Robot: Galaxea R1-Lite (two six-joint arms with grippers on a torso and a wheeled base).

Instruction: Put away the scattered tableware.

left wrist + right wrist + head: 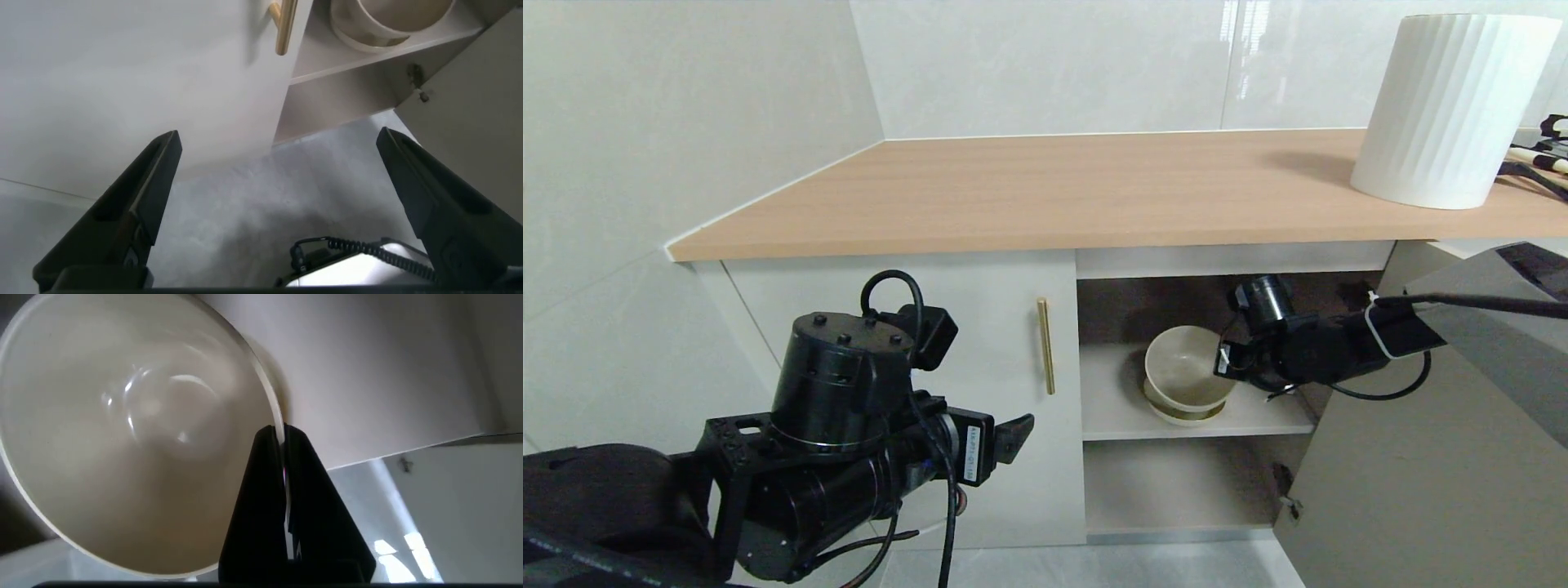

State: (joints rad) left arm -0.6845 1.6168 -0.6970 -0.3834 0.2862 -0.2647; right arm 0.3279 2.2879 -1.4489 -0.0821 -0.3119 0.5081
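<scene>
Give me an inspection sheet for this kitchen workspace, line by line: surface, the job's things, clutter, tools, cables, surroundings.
Surface: wooden countertop above a white cupboard.
Job's things: bowl, tilted, above a shallow dish on the cupboard's middle shelf; whether they touch is unclear.
Clutter: white ribbed cylinder and some utensils at the countertop's right end.
Tools: right tool shut on the bowl's rim inside the cupboard; left tool open, holding nothing, low before the closed door.
Cables: black left wrist cable loops upward; right wrist cable hangs slack.
Surroundings: white tiled wall; open door; gold handle.
</scene>
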